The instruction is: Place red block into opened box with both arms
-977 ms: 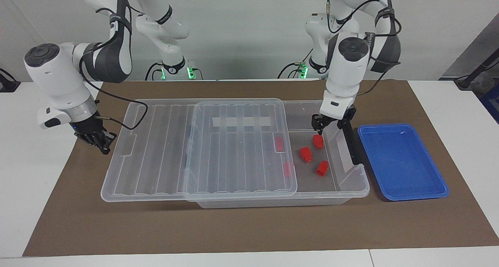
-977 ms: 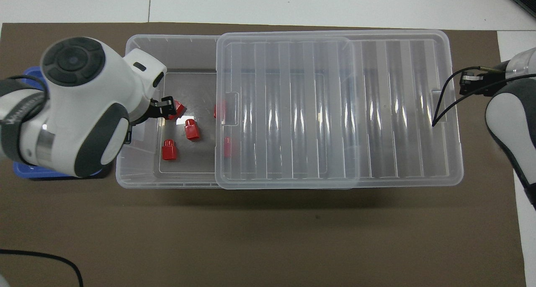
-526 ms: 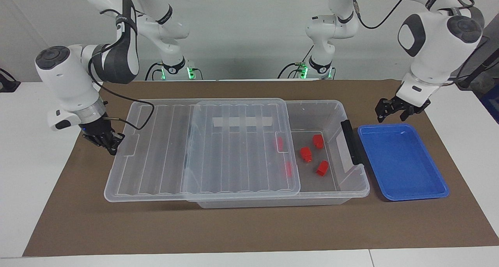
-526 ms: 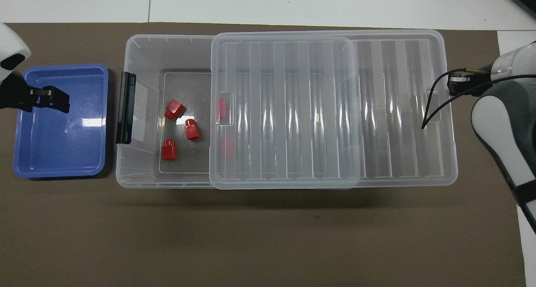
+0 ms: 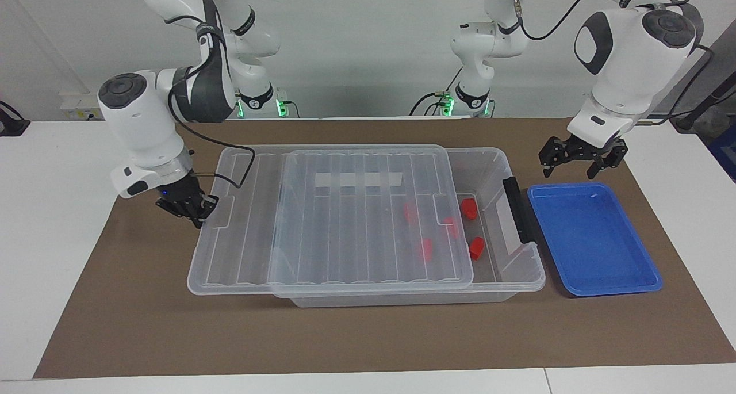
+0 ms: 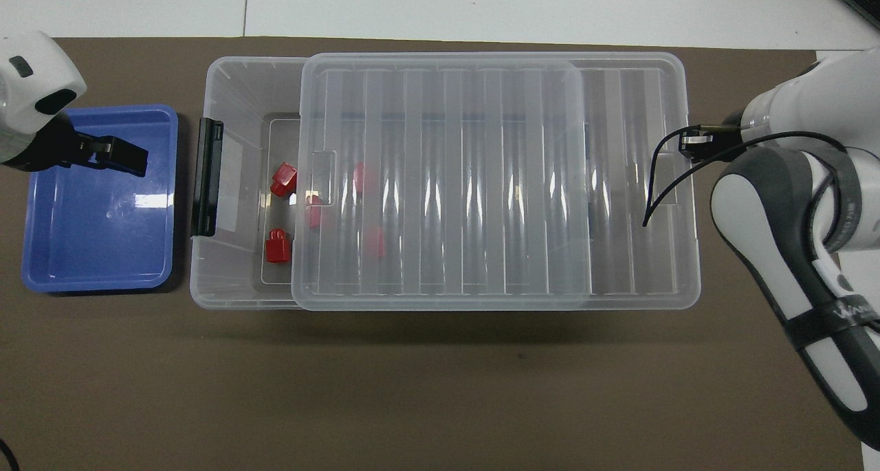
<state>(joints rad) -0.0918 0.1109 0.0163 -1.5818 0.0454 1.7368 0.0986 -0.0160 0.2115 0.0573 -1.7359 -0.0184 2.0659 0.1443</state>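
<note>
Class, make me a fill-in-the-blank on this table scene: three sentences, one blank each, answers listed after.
1. The red blocks lie inside the clear ____.
2. The left gripper hangs open over the edge of the ____ tray.
3. The right gripper is at the end of the ribbed ____, which partly covers the box.

Missing words: box; blue; lid

Clear glossy plastic box (image 5: 494, 169), ribbed see-through lid (image 5: 356, 215); glossy blue tray (image 5: 592, 238); matt brown mat (image 5: 368, 336), perhaps paper

Bright, even light; lid (image 6: 447, 182) glare
</note>
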